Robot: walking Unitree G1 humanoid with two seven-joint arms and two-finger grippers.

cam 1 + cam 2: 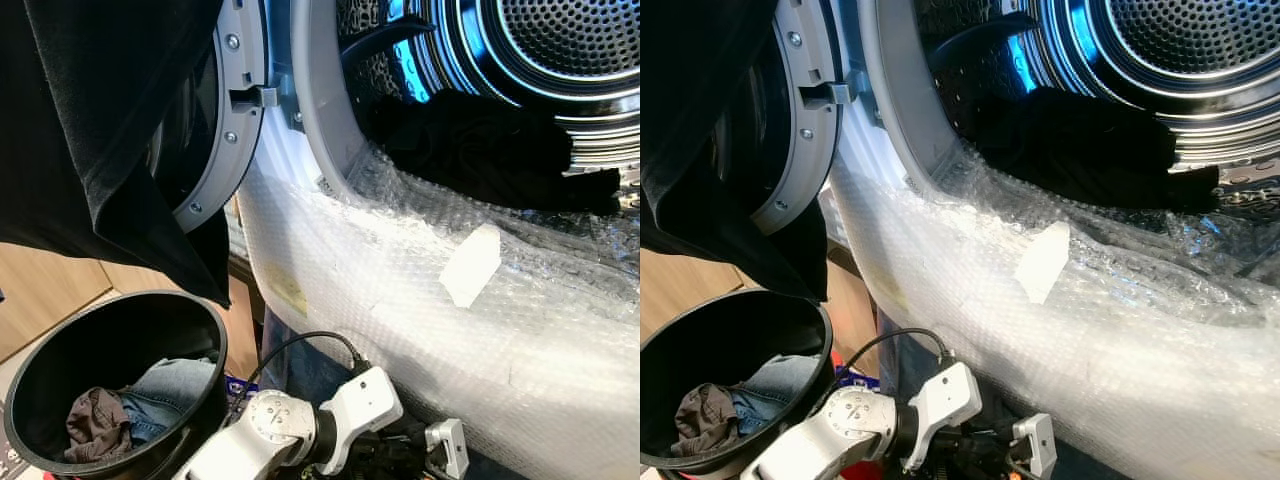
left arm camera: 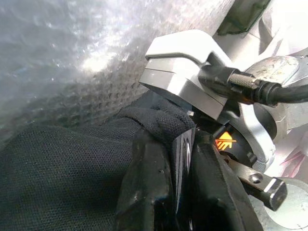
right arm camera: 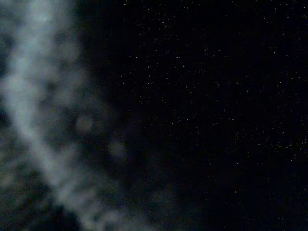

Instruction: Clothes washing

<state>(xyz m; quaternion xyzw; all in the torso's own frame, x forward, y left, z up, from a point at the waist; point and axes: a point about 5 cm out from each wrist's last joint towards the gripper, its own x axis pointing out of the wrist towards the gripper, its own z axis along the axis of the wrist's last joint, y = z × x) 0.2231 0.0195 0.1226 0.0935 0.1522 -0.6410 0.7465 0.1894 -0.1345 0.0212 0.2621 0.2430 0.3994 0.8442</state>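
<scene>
Left end effector (image 2: 168,192) (fingers clamped on black cloth (image 2: 62,178)) hangs low against the bubble-wrapped washer front (image 1: 420,330).

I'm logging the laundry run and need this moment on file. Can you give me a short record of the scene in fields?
machine: washer door open, drum lit
in drum: black garment at the front
washer front: covered in bubble wrap
basket: black bucket at lower left, holding jeans and a brown garment
left gripper: shut on black cloth
hanging: black cloth at upper left
</scene>
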